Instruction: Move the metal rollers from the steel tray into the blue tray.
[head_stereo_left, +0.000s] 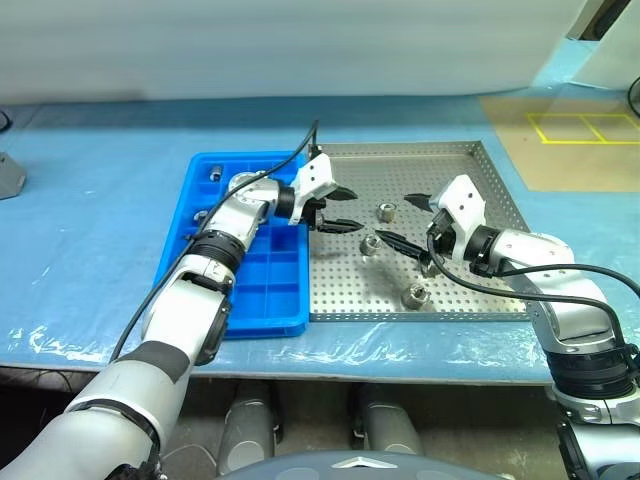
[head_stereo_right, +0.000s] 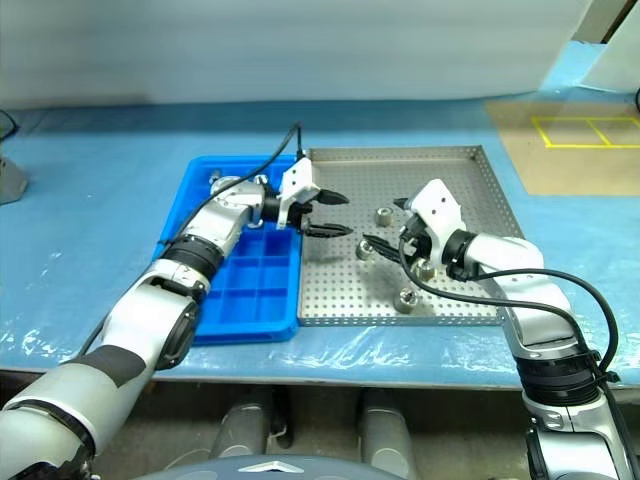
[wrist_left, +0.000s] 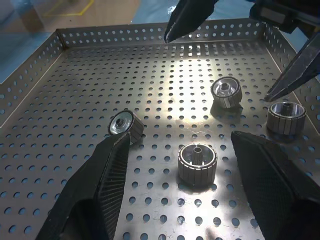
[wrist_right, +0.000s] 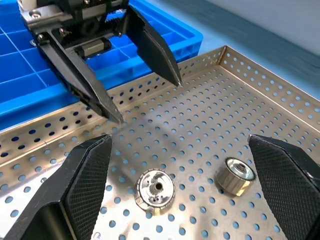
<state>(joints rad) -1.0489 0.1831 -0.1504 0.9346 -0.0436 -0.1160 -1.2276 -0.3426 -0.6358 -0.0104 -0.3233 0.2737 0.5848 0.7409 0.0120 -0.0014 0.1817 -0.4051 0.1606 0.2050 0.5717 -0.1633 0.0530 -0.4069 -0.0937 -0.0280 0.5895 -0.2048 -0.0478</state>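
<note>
Both the left gripper (head_stereo_left: 338, 208) and right gripper (head_stereo_left: 412, 222) hover with jaws spread and nothing grasped over the steel tray (head_stereo_left: 495, 175), likely lining up on the metal rollers (head_stereo_left: 370, 243) at its six-o'clock side, destined for the blue tray (head_stereo_left: 272, 300).

Bright, even overhead light; glare gleams on the steel tray (wrist_left: 165, 90), with soft shadows beneath the rollers (wrist_left: 197, 164).

Left claw (head_stereo_left: 338, 208) reached in from the left, black fingers parted, empty, pointing rightward. Right claw (head_stereo_left: 410, 222) opposite, fingers spread wide, empty, pointing left. Tips near, apart.
</note>
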